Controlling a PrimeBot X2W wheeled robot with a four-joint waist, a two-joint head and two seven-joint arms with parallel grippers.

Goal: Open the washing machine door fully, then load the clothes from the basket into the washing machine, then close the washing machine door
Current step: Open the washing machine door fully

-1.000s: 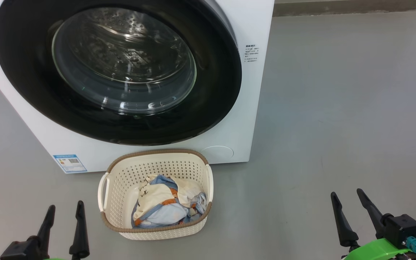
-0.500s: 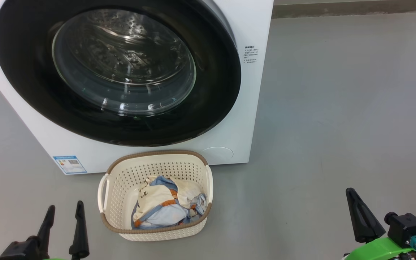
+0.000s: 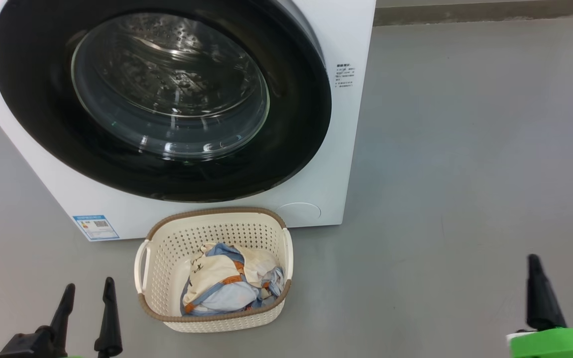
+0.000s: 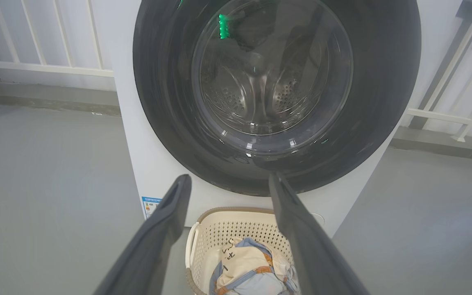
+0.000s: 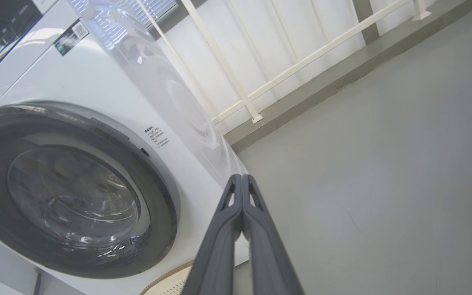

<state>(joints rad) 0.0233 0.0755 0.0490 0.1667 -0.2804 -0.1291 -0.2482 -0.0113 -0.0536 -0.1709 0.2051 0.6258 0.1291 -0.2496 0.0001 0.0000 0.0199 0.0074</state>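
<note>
The white washing machine (image 3: 351, 149) fills the upper left of the head view, its round black door (image 3: 33, 99) closed flat against the front. The door (image 4: 383, 82) and drum glass also face the left wrist view, and the door (image 5: 154, 213) shows in the right wrist view. A cream basket (image 3: 217, 226) with a brown rim stands on the floor before the machine, holding blue, orange and cream clothes (image 3: 224, 286). My left gripper (image 3: 87, 293) is open at the lower left, left of the basket. My right gripper (image 3: 533, 259) is shut, empty, at the lower right, far from the basket.
Grey floor (image 3: 465, 149) stretches to the right of the machine. A white railing (image 5: 301, 61) and a low kerb (image 5: 342, 73) run behind it. A blue label (image 3: 96, 226) sits at the machine's lower left corner.
My right gripper has shut and shifted right toward the frame edge, turning so its fingers stand as one. The left gripper, basket and door have stayed put.
</note>
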